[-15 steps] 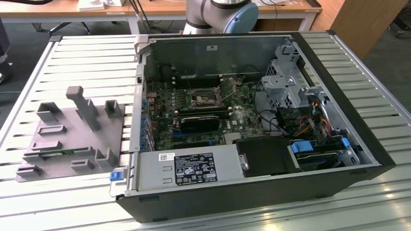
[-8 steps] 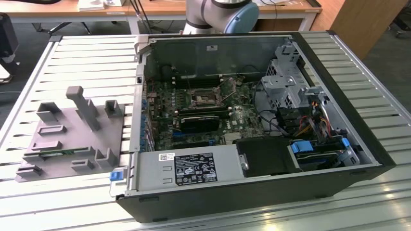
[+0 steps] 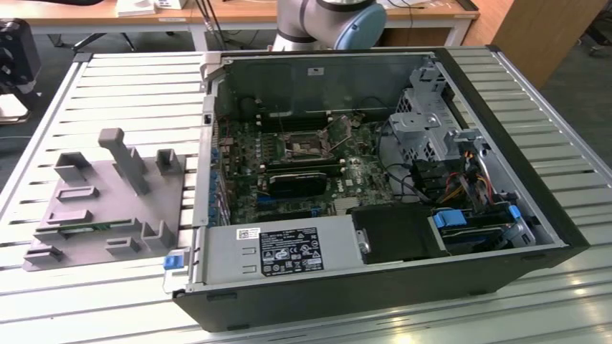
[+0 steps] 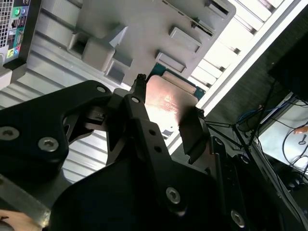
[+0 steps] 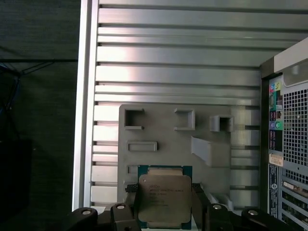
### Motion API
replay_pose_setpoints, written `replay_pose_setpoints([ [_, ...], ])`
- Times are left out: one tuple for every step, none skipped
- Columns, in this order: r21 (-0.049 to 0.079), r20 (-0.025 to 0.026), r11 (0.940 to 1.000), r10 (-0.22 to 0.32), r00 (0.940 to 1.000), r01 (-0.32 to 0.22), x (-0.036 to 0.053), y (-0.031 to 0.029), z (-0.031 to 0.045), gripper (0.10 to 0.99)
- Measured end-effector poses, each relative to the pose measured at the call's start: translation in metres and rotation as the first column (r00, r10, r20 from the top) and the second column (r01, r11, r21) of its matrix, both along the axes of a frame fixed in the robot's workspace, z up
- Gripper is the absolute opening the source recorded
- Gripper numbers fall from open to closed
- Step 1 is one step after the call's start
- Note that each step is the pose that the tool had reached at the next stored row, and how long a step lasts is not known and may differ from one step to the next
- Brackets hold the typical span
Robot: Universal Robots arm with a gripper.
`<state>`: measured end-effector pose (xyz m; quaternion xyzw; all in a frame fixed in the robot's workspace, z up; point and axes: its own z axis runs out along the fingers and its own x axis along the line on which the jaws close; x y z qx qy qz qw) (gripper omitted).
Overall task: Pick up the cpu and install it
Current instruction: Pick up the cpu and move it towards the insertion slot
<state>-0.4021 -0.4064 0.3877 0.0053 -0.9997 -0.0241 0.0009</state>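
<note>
Cpu (image 5: 165, 202) sits clamped between the gripper (image 5: 165, 193) fingers (image 5: 132, 202), which are closed on its opposite edges; grey fixture (image 5: 168, 139) lies beyond the fingertips. Judged light, rigid, fragile: edge grip only.

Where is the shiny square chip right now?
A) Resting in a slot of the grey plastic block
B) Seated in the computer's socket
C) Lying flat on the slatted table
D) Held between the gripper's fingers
D: in the first wrist view the cpu sits clamped between the fingers of the gripper, in front of the grey fixture.
</note>
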Motion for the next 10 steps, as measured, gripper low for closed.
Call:
replay_pose_setpoints([
  [0.000, 0.0000, 1.0000, 0.000, 1.0000, 0.000, 0.0013, 0.0000, 0.0000, 0.529],
  [0.000, 0.0000, 1.0000, 0.000, 1.0000, 0.000, 0.0027, 0.0000, 0.0000, 0.529],
  [0.000, -0.0001, 1.0000, 0.000, 1.0000, 0.000, 0.0041, 0.0000, 0.0000, 0.529],
  [0.000, 0.0000, 1.0000, 0.000, 1.0000, 0.000, 0.0052, 0.0000, 0.0000, 0.529],
  [0.000, 0.0001, 1.0000, 0.000, 1.0000, 0.000, 0.0062, 0.0000, 0.0000, 0.529],
  [0.001, 0.0000, 1.0000, 0.000, 1.0000, 0.000, 0.0072, 0.0000, 0.0000, 0.529],
  [0.001, -0.0001, 1.0000, 0.000, 1.0000, 0.000, 0.0081, 0.0000, 0.0000, 0.529],
  [0.001, -0.0001, 1.0000, 0.000, 1.0000, 0.000, 0.0090, 0.0000, 0.0000, 0.529],
  [0.001, 0.0000, 1.0000, 0.000, 1.0000, 0.000, 0.0099, 0.0000, 0.0000, 0.529],
  [0.001, -0.0001, 1.0000, 0.000, 1.0000, 0.000, 0.0109, 0.0000, 0.0000, 0.529],
])
